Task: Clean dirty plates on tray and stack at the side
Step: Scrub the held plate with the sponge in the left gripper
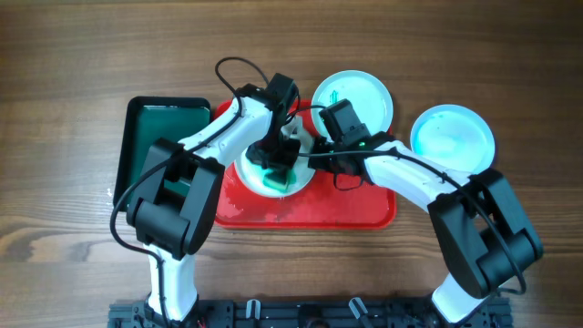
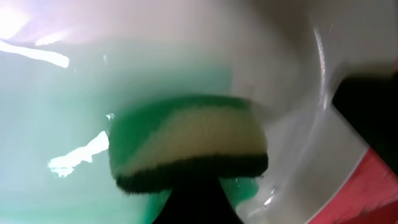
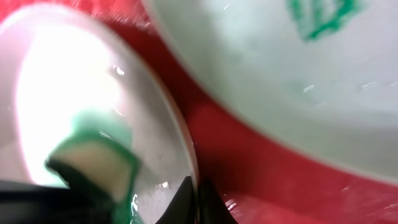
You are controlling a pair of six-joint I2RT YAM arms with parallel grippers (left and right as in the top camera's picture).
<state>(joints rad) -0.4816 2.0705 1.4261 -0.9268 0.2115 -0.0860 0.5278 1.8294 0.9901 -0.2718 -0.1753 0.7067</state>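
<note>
On the red tray (image 1: 364,205) lies a white plate (image 1: 242,175) wet with teal-green suds. My left gripper (image 1: 273,164) is shut on a yellow-and-green sponge (image 2: 186,140) and presses it onto this plate (image 2: 56,93). My right gripper (image 3: 194,190) is shut on the same plate's right rim (image 3: 177,124). A second plate (image 1: 353,98) with a teal smear (image 3: 317,15) sits at the tray's far edge. A third, pale blue plate (image 1: 453,137) lies on the table to the right of the tray.
A smaller dark green tray (image 1: 164,128) lies left of the red tray, under my left arm. The red tray floor (image 3: 261,168) is wet between the two plates. The table is brown wood (image 1: 73,73).
</note>
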